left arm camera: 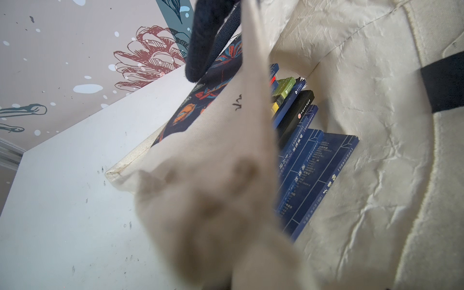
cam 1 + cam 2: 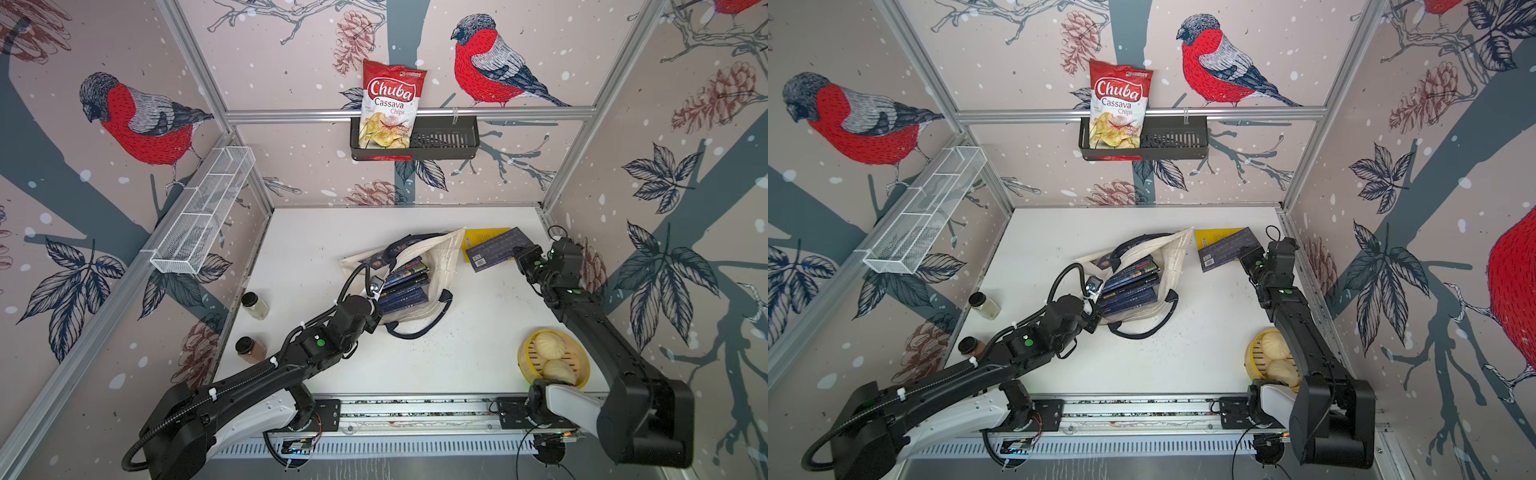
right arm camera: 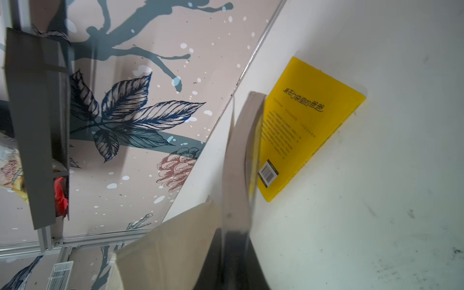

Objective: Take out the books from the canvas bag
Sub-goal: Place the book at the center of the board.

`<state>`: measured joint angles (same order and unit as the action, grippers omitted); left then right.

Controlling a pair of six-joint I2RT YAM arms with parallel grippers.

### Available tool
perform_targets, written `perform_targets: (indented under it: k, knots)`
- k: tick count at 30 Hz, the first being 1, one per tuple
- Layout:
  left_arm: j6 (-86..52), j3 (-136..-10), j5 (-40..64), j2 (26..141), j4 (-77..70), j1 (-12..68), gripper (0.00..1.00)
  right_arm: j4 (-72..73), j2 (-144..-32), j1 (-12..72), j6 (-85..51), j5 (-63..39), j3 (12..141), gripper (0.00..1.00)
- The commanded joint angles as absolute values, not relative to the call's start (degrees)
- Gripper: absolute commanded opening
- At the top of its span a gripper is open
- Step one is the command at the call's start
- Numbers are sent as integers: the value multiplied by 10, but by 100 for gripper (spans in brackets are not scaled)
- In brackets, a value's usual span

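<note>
**Navy paperback out of the tote, to be laid by the yellow one**

The books left inside the canvas bag form a slanted stack of thin navy paperbacks. The left wrist view shows a black spine among them. The bag lies on its side at the middle of the desk, its cream cloth crumpled and its navy handles sprawled.

The left jaws are pressed together on the bag's upper lip and lift it, so the mouth gapes. Two books are out, near the desk's far right corner. The yellow book lies flat. The navy book, with a white barcode label, is pinched at one edge by the right jaws and overlaps the yellow one. Whether the two touch I cannot tell.

The step in hand looks like setting this book down. It bows in the right wrist view, so it is best lowered flat and let go only once it is supported. The lifted lip should stay high for the next reach.
</note>
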<state>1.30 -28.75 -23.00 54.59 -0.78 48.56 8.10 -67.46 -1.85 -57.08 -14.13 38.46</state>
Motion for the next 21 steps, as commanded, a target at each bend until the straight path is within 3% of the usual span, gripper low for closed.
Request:
perform_targets:
  k: [1, 7, 12, 21]
  knots:
    - [11, -293, -240, 543, -23, 486, 0, 202, -700, -26, -604, -181, 349, 0]
    - [11, -293, -239, 543, -22, 486, 0, 254, -702, -32, -641, -130, 268, 0]
    - [11, -294, -235, 546, -25, 486, 0, 264, -765, -33, -639, -166, 256, 0]
    - [11, -294, -237, 548, -22, 486, 0, 198, -702, -26, -699, 6, 202, 0]
